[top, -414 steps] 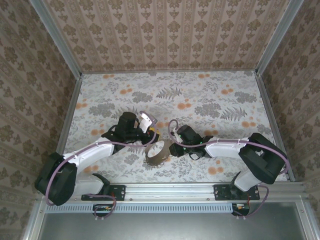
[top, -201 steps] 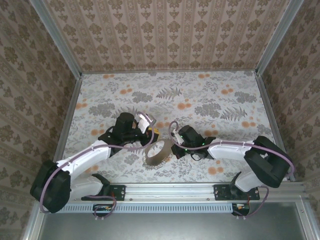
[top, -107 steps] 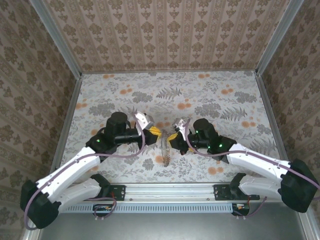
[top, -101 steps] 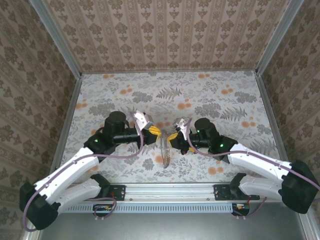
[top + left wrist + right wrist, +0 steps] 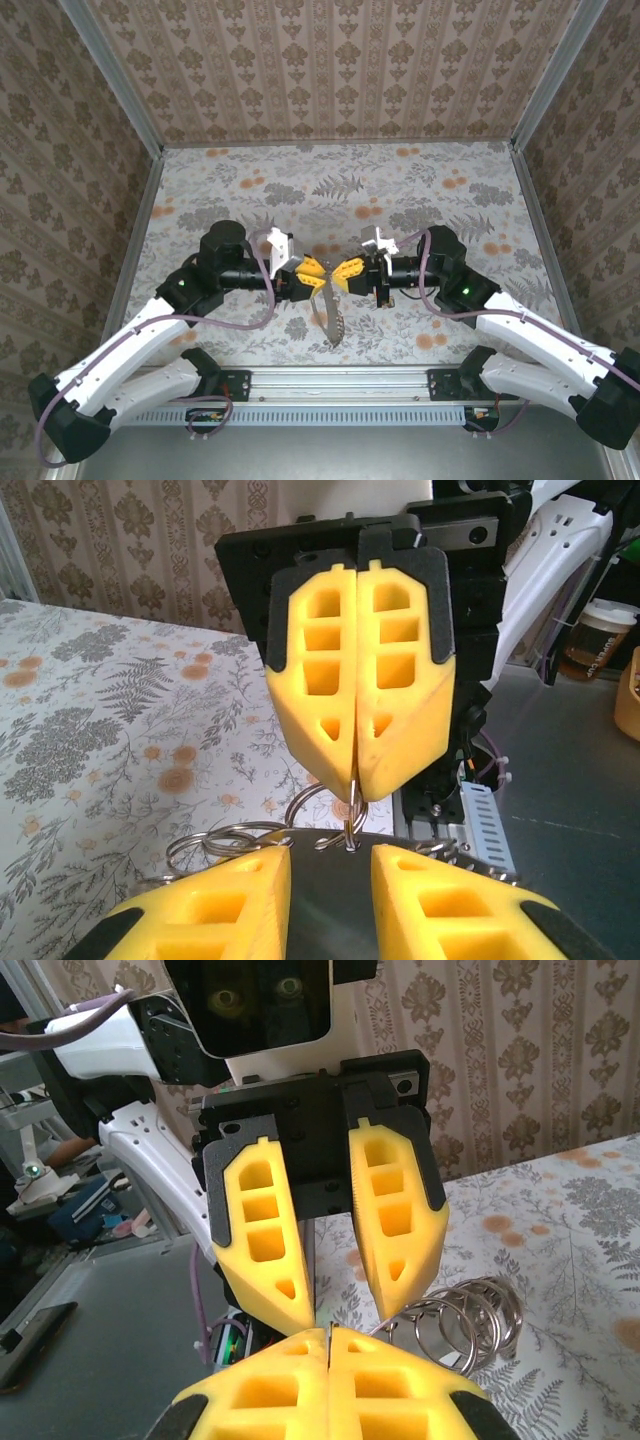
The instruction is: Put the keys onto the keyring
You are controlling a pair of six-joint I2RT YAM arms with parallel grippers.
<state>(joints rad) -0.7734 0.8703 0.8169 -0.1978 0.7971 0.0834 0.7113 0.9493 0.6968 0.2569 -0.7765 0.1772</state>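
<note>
The keyring [image 5: 328, 315], a thin grey band, hangs edge-on in the air between my two grippers. My left gripper [image 5: 308, 272] is shut on it across its width. In the left wrist view the dark band [image 5: 330, 910] spans the gap between my yellow pads [image 5: 210, 915]. My right gripper [image 5: 347, 271] faces the left one and is shut on a thin silvery ring of the keys [image 5: 352, 805], which passes through a hole in the band's edge. More silvery rings [image 5: 215, 842] hang beside it, and they show as a coil [image 5: 465, 1325] in the right wrist view.
The floral table [image 5: 400, 190] lies below both arms, with patterned walls on three sides. A metal rail [image 5: 340, 380] runs along the near edge by the arm bases. A paper cup [image 5: 600, 640] stands off the table, beyond the rail.
The keyring lay on the table as an oval loop. Both arms have since risen and turned to face each other, and the band now hangs upright between them.
</note>
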